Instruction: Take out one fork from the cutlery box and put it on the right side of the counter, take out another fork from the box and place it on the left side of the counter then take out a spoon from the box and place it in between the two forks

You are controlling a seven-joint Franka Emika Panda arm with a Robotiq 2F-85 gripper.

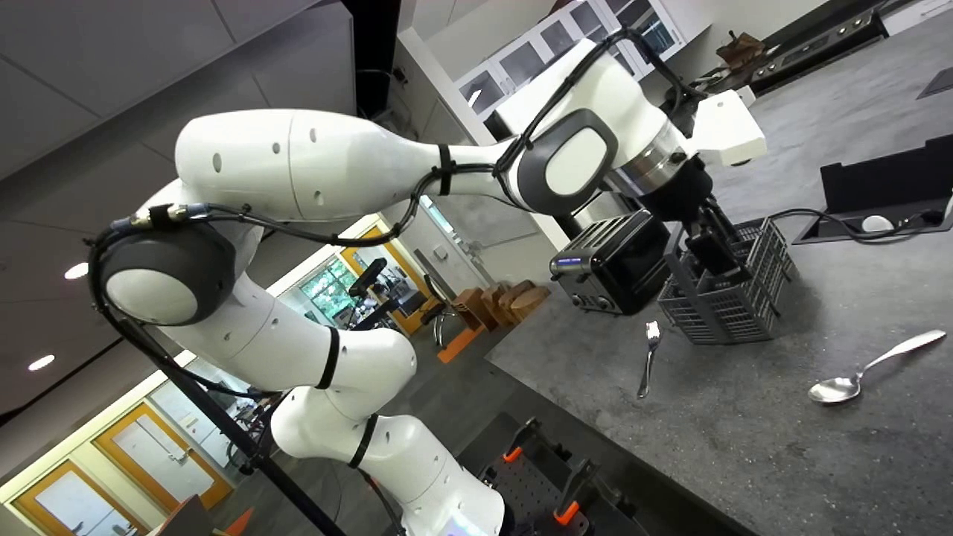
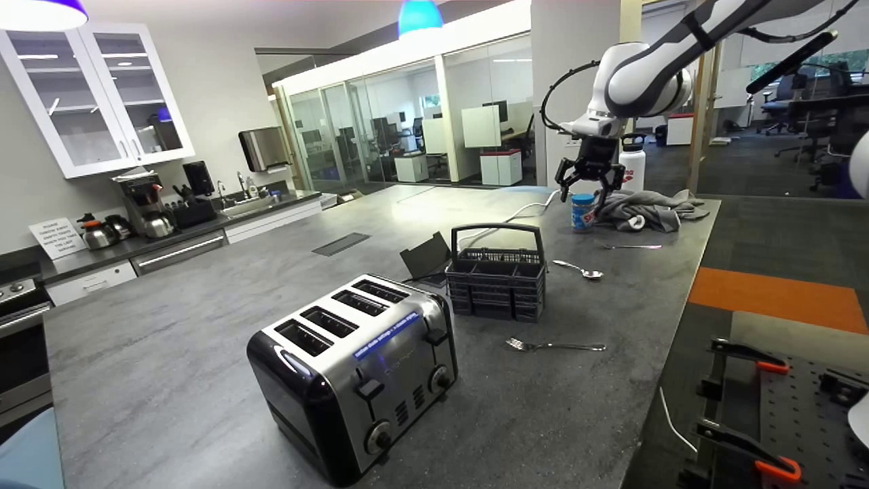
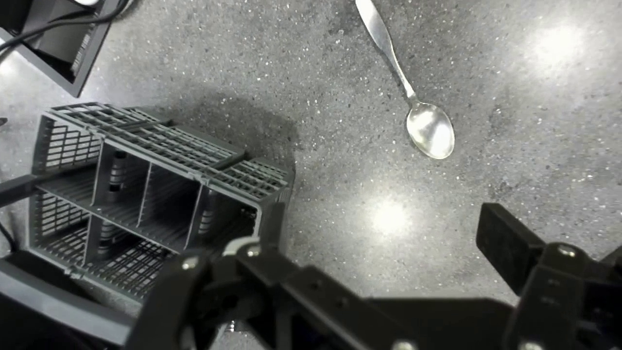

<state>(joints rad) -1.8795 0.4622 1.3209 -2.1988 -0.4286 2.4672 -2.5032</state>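
Holds the black two-fingered hand (image 3: 382, 221) spread wide, empty, presumably to leave the oval-bowled silver spoon (image 3: 427, 121), as asked, between a silver tined fork (image 2: 553, 346) and its likely twin (image 2: 634, 246).

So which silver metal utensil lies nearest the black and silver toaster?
The silver fork lowest in an exterior view, tines toward the toaster; the oval-bowled silver spoon and thin silver utensil lie farther off.
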